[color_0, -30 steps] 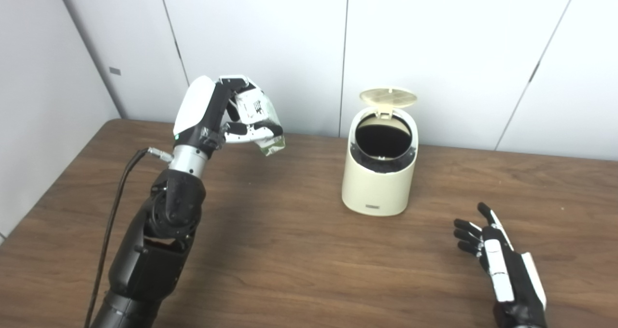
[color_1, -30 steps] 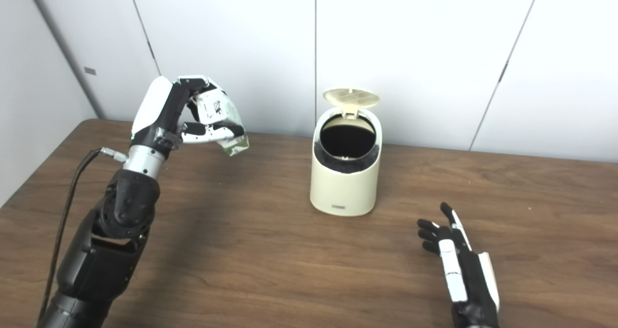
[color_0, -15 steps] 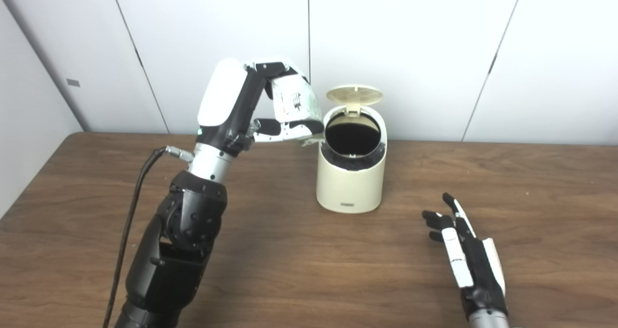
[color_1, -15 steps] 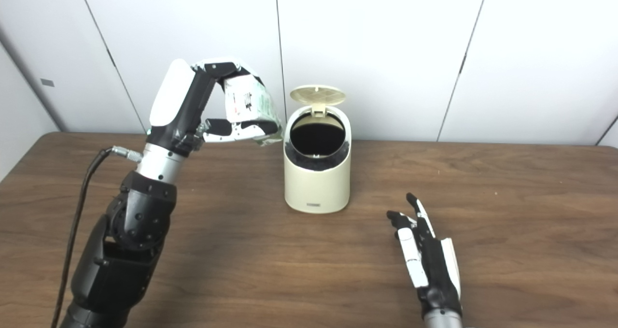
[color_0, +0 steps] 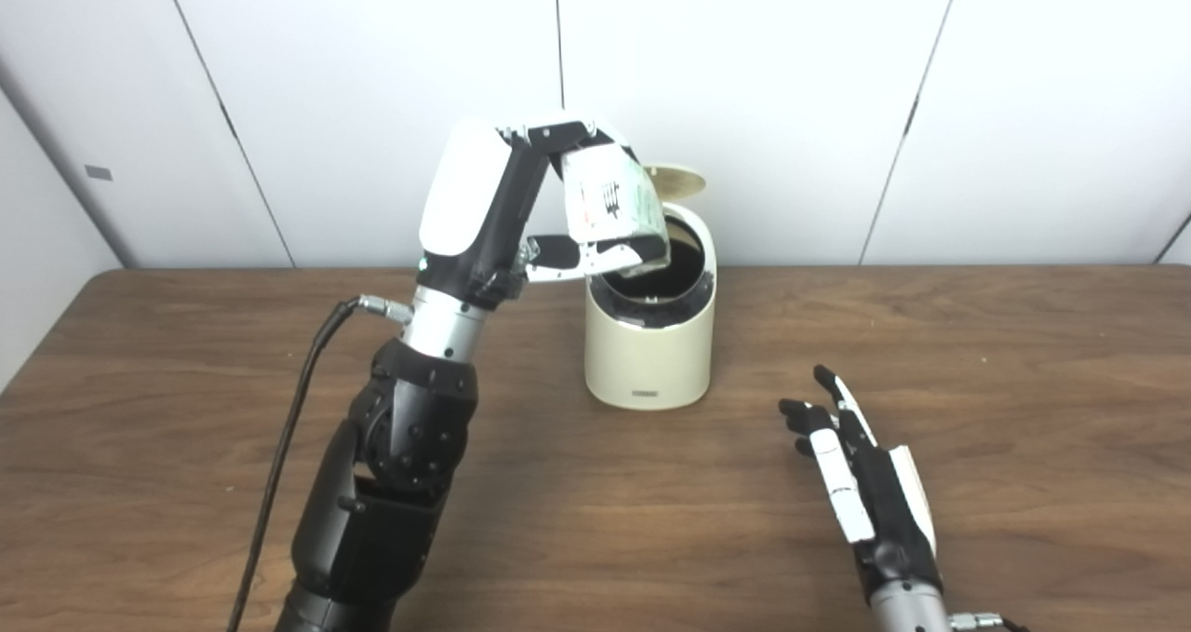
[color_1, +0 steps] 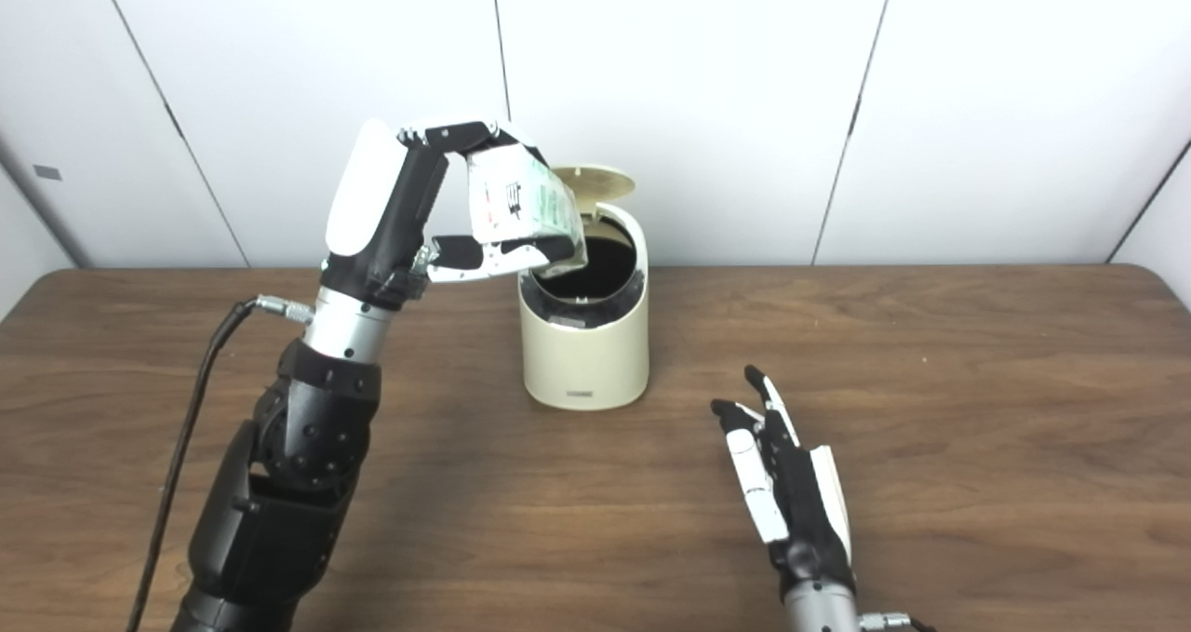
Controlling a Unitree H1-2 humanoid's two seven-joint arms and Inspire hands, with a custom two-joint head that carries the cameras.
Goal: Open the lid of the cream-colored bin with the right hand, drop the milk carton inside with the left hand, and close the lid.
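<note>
My left hand (color_0: 507, 213) grips the milk carton (color_0: 611, 206), held tilted above the near-left rim of the cream bin (color_0: 651, 353) (its lid (color_0: 677, 181) stands raised at the far side). My right hand (color_0: 861, 483) hovers above the table (color_0: 1023, 409), right of the bin, fingers spread, holding nothing.
</note>
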